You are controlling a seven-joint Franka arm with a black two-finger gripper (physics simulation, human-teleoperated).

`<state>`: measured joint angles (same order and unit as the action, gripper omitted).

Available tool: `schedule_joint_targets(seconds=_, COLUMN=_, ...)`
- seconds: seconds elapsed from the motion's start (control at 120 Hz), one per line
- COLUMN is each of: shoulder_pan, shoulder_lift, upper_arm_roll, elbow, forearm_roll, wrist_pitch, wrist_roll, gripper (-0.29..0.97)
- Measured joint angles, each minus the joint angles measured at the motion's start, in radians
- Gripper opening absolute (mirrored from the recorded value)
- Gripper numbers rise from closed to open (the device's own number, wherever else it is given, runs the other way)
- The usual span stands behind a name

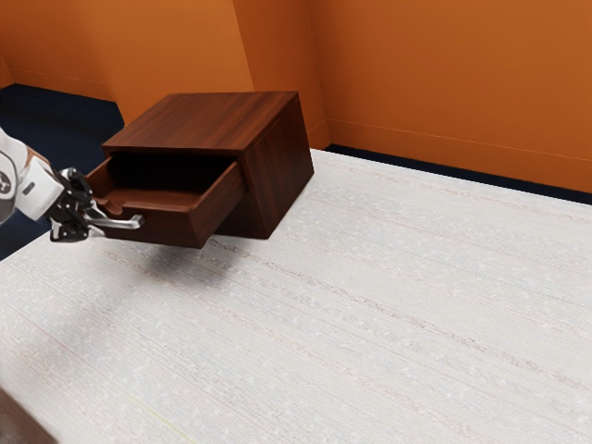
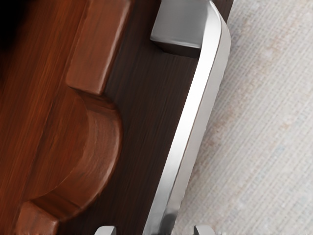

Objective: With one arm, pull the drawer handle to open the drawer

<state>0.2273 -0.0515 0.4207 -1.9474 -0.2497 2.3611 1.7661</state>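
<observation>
A dark wooden cabinet (image 1: 222,120) stands on the table at the exterior view's upper left. Its single drawer (image 1: 166,208) is pulled out partway toward the arm, and the hollow inside shows. A silver bar handle (image 1: 120,223) sticks out of the drawer front. My gripper (image 1: 91,222) is at the handle's end nearest the arm, open around it. In the wrist view the handle (image 2: 195,112) runs along the dark drawer front (image 2: 142,122), and a fingertip (image 2: 105,230) shows on each side of it.
The white textured table (image 1: 370,305) stretches wide to the exterior view's right and front. Orange walls (image 1: 444,65) rise behind the cabinet. The table's edge and dark floor (image 1: 46,120) lie beside the arm.
</observation>
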Motion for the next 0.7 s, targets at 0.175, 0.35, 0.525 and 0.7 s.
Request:
schedule_joint_targets(seconds=0.175, shoulder_pan=0.079, shoulder_lift=-0.042, upper_arm_roll=0.005, elbow=-0.001, forearm_roll=0.0, wrist_pitch=-0.004, wrist_roll=-0.002, gripper=0.21)
schedule_joint_targets(seconds=0.35, shoulder_pan=0.162, shoulder_lift=-0.145, upper_arm_roll=0.023, elbow=-0.007, forearm_roll=0.0, wrist_pitch=-0.014, wrist_roll=-0.002, gripper=0.21)
schedule_joint_targets(seconds=0.525, shoulder_pan=0.147, shoulder_lift=-0.297, upper_arm_roll=0.007, elbow=0.029, forearm_roll=0.0, wrist_pitch=-0.259, wrist_roll=-0.04, gripper=0.45)
schedule_joint_targets(seconds=0.7, shoulder_pan=0.142, shoulder_lift=-0.407, upper_arm_roll=-0.207, elbow=0.053, forearm_roll=0.034, wrist_pitch=-0.587, wrist_roll=-0.212, gripper=0.58)
